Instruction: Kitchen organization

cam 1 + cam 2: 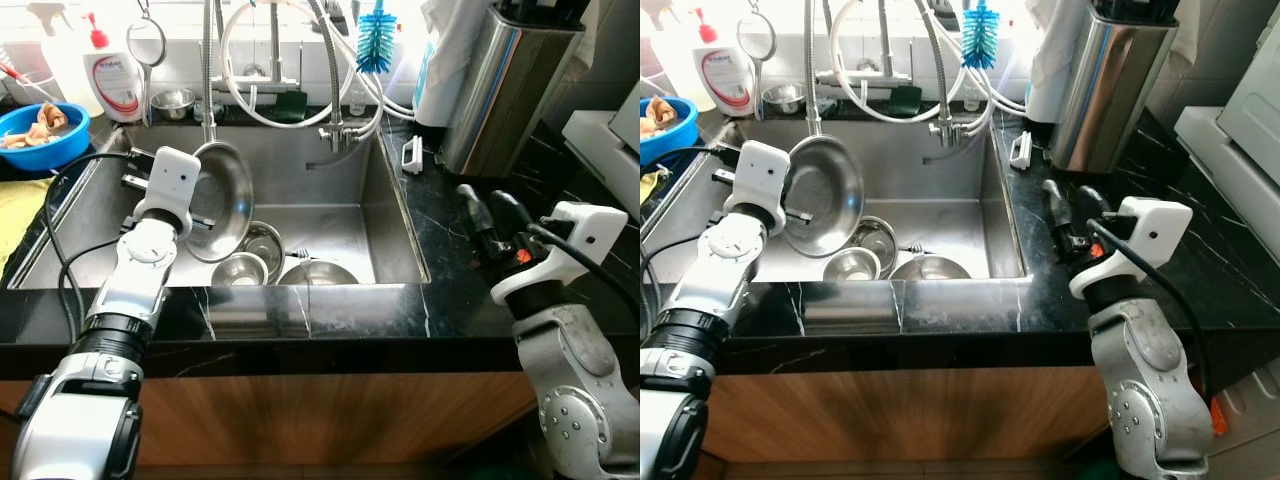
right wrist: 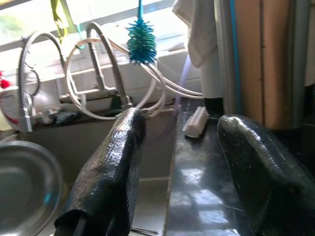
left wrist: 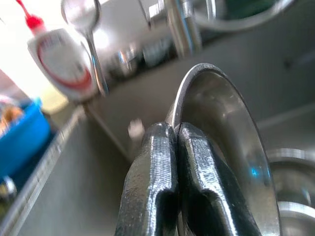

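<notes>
At centre left of the frame, the left gripper [image 3: 174, 147] is pinching the rim of a steel plate [image 1: 222, 200], holding it tilted above the bowls [image 1: 262, 258] in the sink [image 1: 385, 215]. Keeping that rim pinch firm should stop the plate slipping. The right gripper [image 2: 182, 167] is hovering spread over the counter [image 1: 450, 235].

The left end effector [image 3: 175, 132] pinches the rim of a steel plate [image 3: 226, 147], fingers [image 3: 152, 182] pressed together. Behind, blurred: a white soap bottle [image 3: 59, 61], a hanging strainer [image 3: 81, 14], a blue bowl [image 3: 22, 142].
</notes>
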Motion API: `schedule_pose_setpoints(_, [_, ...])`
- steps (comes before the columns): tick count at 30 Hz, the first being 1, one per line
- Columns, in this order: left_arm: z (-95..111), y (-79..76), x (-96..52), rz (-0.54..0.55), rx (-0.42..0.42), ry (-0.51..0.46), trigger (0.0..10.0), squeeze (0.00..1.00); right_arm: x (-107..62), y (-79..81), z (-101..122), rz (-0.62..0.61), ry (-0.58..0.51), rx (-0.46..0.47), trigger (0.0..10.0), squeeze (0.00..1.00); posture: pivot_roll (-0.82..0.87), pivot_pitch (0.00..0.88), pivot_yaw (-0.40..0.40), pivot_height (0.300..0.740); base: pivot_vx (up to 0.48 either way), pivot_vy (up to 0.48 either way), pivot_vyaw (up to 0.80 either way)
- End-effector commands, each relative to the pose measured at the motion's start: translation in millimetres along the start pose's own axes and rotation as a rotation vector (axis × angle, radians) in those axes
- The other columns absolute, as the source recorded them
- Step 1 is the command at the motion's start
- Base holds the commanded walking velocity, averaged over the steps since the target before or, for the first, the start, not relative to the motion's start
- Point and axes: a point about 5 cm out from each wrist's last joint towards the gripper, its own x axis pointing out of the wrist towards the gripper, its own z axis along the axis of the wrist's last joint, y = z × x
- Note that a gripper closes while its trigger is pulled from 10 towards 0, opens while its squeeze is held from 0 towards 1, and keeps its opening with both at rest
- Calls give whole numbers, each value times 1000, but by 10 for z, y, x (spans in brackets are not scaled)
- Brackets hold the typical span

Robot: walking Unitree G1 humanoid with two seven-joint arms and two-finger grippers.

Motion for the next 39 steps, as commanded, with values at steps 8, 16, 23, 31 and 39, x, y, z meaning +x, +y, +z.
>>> schedule_pose_setpoints(8, [-177,-130,-11,-57,-69,69,10000,1000,-16,-41,-29,-37,21,-37,10000,0,-8,51,-42,740,0,0,0])
schedule_pose_setpoints(16, [-161,-160,2,-79,-80,62,10000,1000,-13,-49,-44,-44,27,-38,10000,0,-6,46,-42,740,0,0,0])
schedule_pose_setpoints(23, [-129,-189,16,-94,-91,51,10000,1000,-15,-59,-63,-53,37,-41,10000,0,-7,42,-41,740,0,0,0])
schedule_pose_setpoints(31, [-63,-205,71,-131,-289,85,10000,1000,-21,-63,-84,-58,43,-32,10000,0,-3,26,-37,740,0,0,0])
schedule_pose_setpoints(39, [-43,-141,112,-101,-426,124,10000,1000,-23,-40,-97,-53,45,-21,10000,0,-2,12,-32,740,0,0,0])
